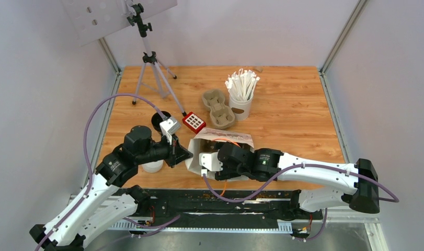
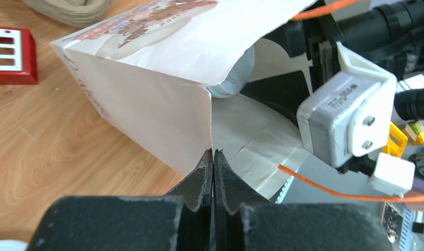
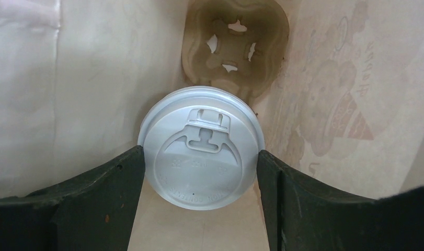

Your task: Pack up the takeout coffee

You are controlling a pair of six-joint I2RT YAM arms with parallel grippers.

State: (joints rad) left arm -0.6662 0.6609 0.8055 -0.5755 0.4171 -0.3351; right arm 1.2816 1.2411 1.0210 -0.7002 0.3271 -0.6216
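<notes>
The left gripper (image 2: pixel 213 157) is closed flat on one upright edge of the paper bag (image 2: pixel 147 104), at its mouth, with only that fold of paper between the jaws. This pinch is judged to serve two ends: the mouth is held spread, and the light bag is stopped from sliding while it is loaded. The bag appears to be tipped on the table (image 1: pixel 293 120) with its mouth turned toward the arms, so that a cup can be eased in along the opening, though the exact tilt cannot be told. Just beyond the bag stands the pulp tray (image 1: pixel 218 108), and another is seen inside the bag in the right wrist view. The one outside is not yet in use. The white cup of sticks (image 1: pixel 242 97) is set beside the tray, on its right side. Inside the bag, the right gripper (image 3: pixel 201 156) is spread wide, and its fingers (image 3: pixel 121 183) are pressed against opposite sides of the lid of one takeout coffee cup (image 3: pixel 201 141). The cup is thus held within the bag, probably for placing. What is taken for the second cup (image 1: pixel 152 167) shows as a white lid just left of the bag, partly hidden under the left arm. A small red box (image 1: pixel 194 121) lies just beyond the bag's left corner.
</notes>
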